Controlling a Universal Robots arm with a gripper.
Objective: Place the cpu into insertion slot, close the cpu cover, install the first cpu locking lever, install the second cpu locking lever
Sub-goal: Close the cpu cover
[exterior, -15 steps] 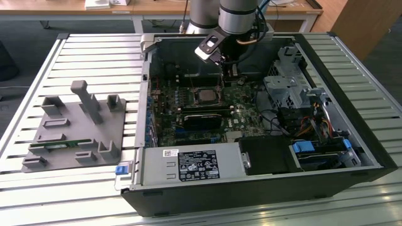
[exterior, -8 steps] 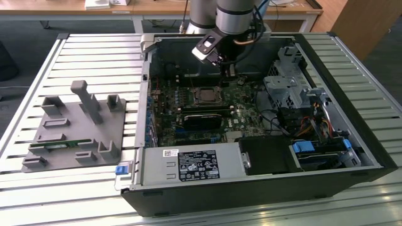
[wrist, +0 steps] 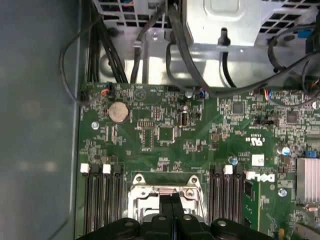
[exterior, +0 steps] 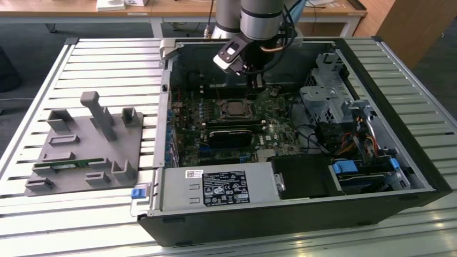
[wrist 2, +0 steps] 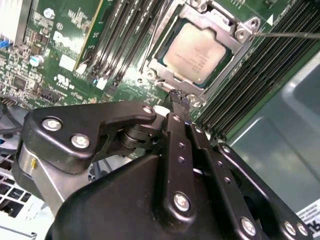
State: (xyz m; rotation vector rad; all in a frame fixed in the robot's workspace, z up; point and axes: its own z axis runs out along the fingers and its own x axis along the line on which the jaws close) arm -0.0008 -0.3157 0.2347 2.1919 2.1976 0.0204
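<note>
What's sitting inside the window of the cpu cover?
The cpu, its silver top framed by the cpu cover. The insertion slot underneath is hidden by both.

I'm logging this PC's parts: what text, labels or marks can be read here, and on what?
Power supply label: print too small to read.
cpu top: faint engraving, too blurred to read.
Board: white logo and small white lettering, none legible enough to quote.
Sticker on the board: no text legible.
Nothing can be quoted reliably.
</note>
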